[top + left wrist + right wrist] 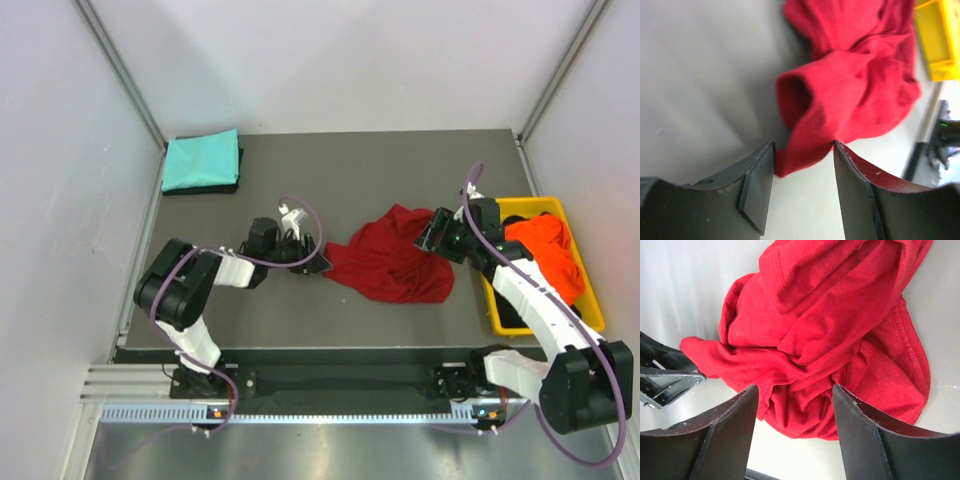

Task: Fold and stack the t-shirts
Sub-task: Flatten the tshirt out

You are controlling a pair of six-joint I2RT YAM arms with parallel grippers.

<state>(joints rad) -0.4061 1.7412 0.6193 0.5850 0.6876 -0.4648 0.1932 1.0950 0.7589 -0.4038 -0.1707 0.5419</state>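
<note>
Dark red t-shirt (392, 265): crumpled in a loose, unfolded heap at the middle of the counter (350, 170). Left end effector (318, 262): low at the heap's left edge, jaws parted to a middling gap, with a hanging tip of red cloth between the fingers (757, 180) but not pinched. Right end effector (432, 235): at the heap's far right corner, jaws wide, poised over the folds and holding nothing. Teal t-shirt (202, 160): folded in the far left corner, atop a black t-shirt (222, 187). Orange t-shirt (545, 250): bunched in the yellow bin (535, 206) at right.

Handling, as judged: soft, light and limp, with no stiffness, so likely to sag and drag rather than move as one piece. Best taken at a hem, sleeve opening or shoulder seam, one hold per end effector and well apart, to draw the cloth flat. Mid-heap pinches apt to gather several layers at once.
</note>
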